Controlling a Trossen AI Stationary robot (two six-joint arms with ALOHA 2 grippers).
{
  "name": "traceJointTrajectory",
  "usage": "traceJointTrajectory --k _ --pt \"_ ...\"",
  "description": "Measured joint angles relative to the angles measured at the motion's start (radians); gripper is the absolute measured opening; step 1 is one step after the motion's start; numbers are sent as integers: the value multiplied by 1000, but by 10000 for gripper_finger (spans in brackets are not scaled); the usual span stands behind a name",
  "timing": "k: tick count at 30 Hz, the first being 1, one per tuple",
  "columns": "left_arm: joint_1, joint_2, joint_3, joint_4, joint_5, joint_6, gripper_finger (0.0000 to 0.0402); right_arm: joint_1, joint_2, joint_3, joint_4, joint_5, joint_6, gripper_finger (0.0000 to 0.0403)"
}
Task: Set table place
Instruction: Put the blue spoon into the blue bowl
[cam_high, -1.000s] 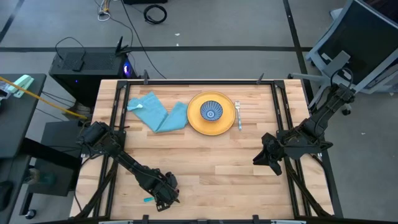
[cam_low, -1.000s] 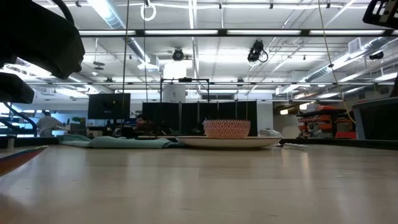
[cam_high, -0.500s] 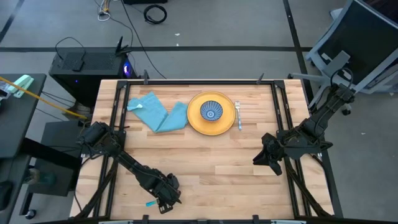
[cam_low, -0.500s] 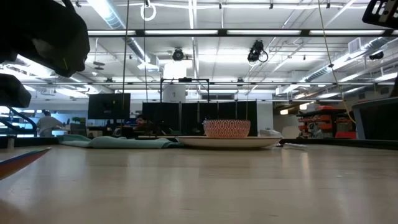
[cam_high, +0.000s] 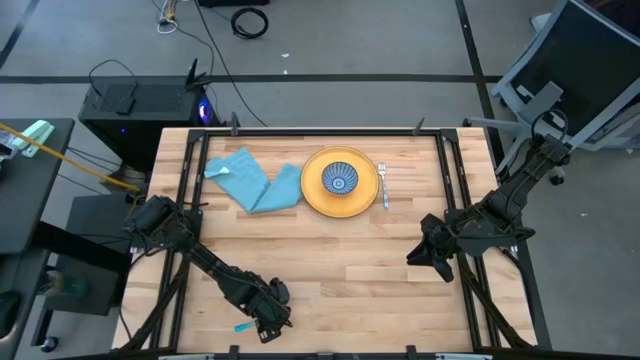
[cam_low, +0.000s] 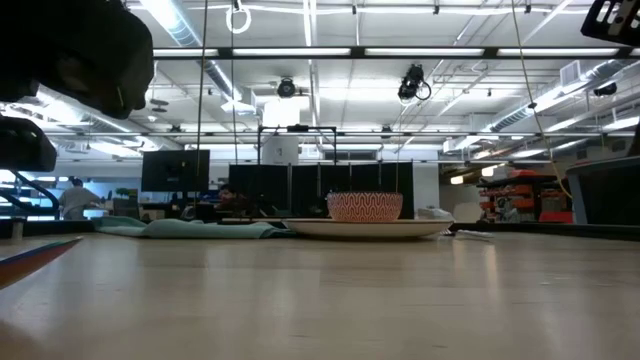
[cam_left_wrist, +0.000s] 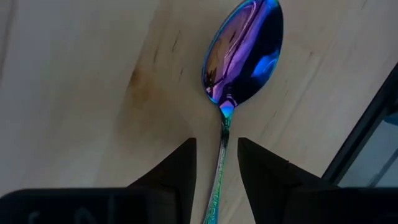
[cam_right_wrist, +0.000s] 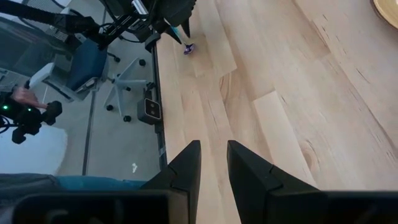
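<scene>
Wood table (cam_high: 330, 250), left claw (cam_left_wrist: 216, 163) straddling spoon (cam_left_wrist: 239, 59)

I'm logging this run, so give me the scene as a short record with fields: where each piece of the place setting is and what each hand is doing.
plate: yellow plate at the far middle of the table
bowl: blue bowl on the plate
fork: fork just right of the plate
napkin: light blue napkin left of the plate
spoon: spoon flat at the near left edge
left hand: left hand open, fingers astride the spoon's handle
right hand: right hand waiting above the table's right side
</scene>
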Motion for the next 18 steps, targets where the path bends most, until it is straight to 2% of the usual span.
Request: traceJointTrajectory --k 18 --pt "-1 2 1 0 -4 3 125 0 0 0 0 25 -7 85"
